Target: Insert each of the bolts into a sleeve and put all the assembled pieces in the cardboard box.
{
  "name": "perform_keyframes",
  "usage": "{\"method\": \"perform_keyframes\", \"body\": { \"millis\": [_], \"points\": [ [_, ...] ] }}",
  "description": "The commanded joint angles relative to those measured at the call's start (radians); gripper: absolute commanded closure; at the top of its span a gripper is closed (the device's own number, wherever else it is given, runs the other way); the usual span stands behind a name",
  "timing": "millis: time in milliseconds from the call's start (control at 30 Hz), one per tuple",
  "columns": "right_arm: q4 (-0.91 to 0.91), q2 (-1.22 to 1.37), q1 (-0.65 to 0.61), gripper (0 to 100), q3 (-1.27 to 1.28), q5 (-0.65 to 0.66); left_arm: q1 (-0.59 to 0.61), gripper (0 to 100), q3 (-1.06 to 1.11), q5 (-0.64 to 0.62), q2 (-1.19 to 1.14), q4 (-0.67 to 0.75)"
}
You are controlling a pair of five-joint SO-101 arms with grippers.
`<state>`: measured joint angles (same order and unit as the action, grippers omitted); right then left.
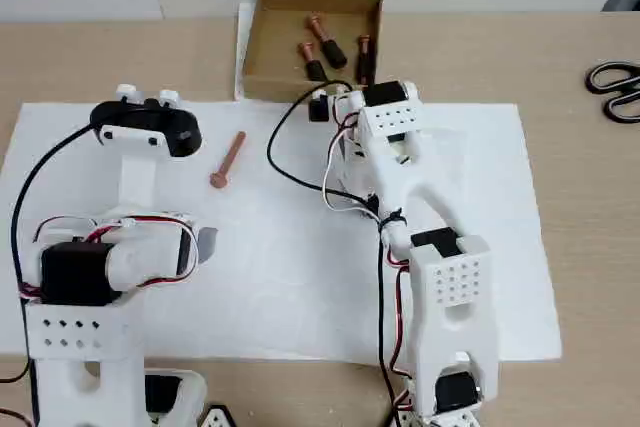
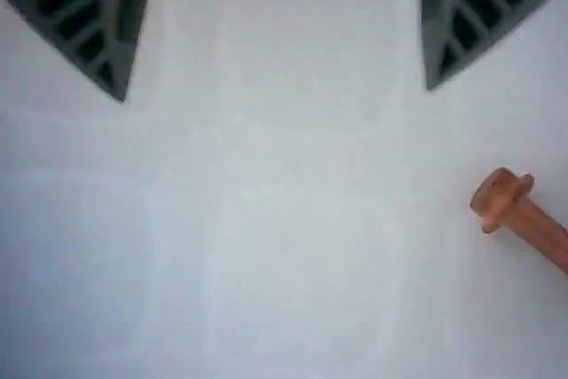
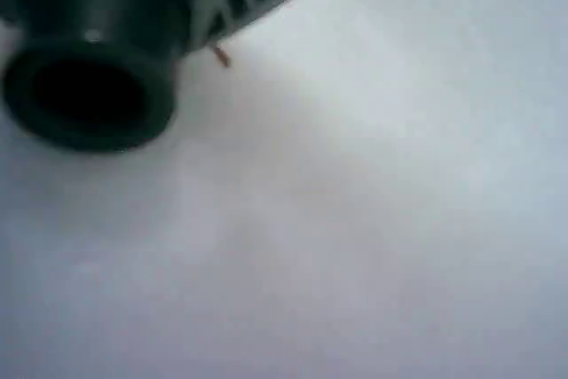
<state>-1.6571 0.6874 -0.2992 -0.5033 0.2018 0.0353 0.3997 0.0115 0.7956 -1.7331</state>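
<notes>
Cardboard box (image 1: 272,49) at the far side of the surface (image 1: 585,207) contains three bolt-and-sleeve assemblies (image 1: 322,42). One copper-coloured bolt (image 1: 228,160) lies loose on the white sheet (image 1: 300,277), just beside my left gripper (image 2: 275,24), whose jaws stand wide apart and hold nothing. My right gripper (image 1: 332,105) sits near the box, clamped on a black sleeve (image 3: 89,86) whose open bore faces the wrist camera. Scissors (image 1: 614,90) lie well apart, at the surface's edge.

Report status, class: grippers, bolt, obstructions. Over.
Left gripper open, near loose bolt. Right gripper shut on sleeve. Three assembled pieces in cardboard box. Nothing blocking bolt.
</notes>
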Motion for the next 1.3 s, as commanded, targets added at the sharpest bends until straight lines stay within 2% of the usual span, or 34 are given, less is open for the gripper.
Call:
{"method": "perform_keyframes", "body": {
  "millis": [0, 200, 333, 533, 633, 767, 900, 1267],
  "points": [
    [-0.019, -0.105, -0.008, 99.5, -0.008, -0.003, 0.003, 80, -0.005, 0.000, 0.000, 0.002],
    [-0.025, -0.358, 0.036, 99.5, -0.002, -0.003, 0.003, 80, -0.012, 0.003, -0.005, 0.002],
    [-0.025, -0.460, 0.059, 99.5, 0.025, -0.003, 0.012, 80, -0.019, 0.003, -0.115, 0.006],
    [-0.021, -0.530, 0.059, 99.5, 0.152, -0.003, 0.175, 80, -0.133, 0.006, -0.385, 0.058],
    [-0.021, -0.541, 0.062, 99.5, 0.181, -0.003, 0.216, 80, -0.205, 0.063, -0.489, 0.089],
    [-0.019, -0.552, 0.056, 99.5, 0.207, -0.008, 0.180, 80, -0.326, 0.043, -0.634, 0.109],
    [-0.019, -0.555, 0.056, 99.5, 0.224, -0.009, 0.118, 80, -0.469, 0.109, -0.818, 0.132],
    [-0.024, -0.555, 0.058, 99.5, 0.255, -0.009, 0.044, 80, -0.931, 0.112, -1.402, 0.150]
  ]
}}
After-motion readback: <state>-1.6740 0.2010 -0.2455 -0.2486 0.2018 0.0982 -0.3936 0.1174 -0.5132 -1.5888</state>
